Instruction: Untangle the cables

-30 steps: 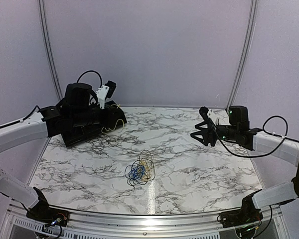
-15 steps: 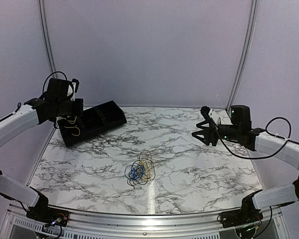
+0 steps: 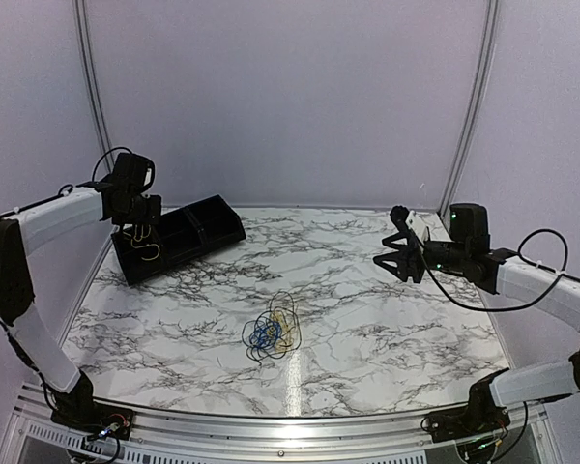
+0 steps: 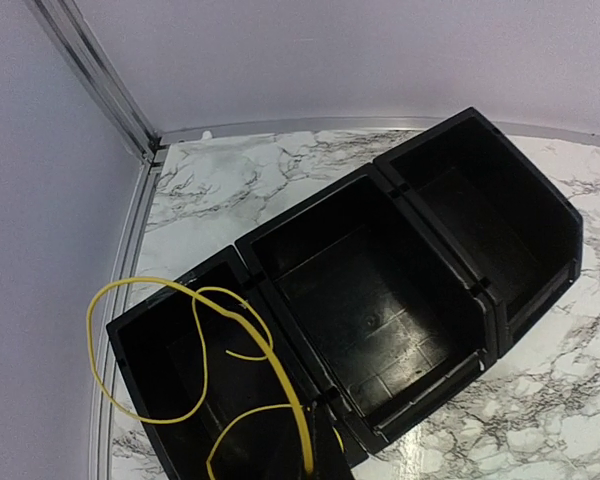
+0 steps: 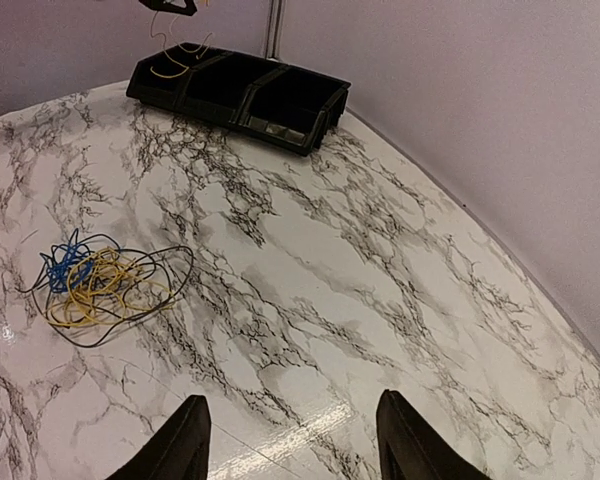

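Note:
A tangle of cables, blue, yellow and black, lies on the marble table a little left of centre; the right wrist view shows the tangle at the left. One yellow cable hangs in loops over the leftmost compartment of a black bin. My left gripper is shut on this cable's upper end, above the bin's left end. In the top view the yellow cable dangles into the bin. My right gripper stands open and empty above the table's right side, far from the tangle.
The black bin has three compartments and lies slanted at the back left of the table; its middle and right compartments hold nothing. Grey walls and metal frame posts close off the back and sides. The arm bases stand at the near edge.
My left arm has swung from over the bin's right end to above its left end, carrying the yellow cable. The right arm has hardly moved. The tangle lies as before.

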Robot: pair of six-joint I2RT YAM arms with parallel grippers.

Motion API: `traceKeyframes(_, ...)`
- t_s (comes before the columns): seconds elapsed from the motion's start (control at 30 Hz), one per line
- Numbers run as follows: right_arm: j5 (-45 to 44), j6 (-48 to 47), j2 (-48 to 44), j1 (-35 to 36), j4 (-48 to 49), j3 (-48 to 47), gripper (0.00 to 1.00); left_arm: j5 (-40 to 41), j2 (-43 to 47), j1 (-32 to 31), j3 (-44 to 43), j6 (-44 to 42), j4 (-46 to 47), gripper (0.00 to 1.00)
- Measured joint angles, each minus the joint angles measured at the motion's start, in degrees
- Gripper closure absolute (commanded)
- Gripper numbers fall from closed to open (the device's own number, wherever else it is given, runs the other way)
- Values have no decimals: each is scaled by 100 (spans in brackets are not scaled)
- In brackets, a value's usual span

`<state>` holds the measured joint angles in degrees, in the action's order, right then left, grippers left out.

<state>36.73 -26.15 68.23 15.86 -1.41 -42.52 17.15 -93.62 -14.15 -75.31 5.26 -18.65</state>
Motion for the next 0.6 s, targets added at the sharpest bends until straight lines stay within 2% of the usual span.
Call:
traceKeyframes(0.37, -4, -63, 0, -13, -7, 0, 43, 48, -369, 533, -81, 28, 33, 100)
traceKeyframes(0.6, -7, -92, 0, -15, -31, 0, 43, -691, -973, 619, -286, 157, 101, 100)
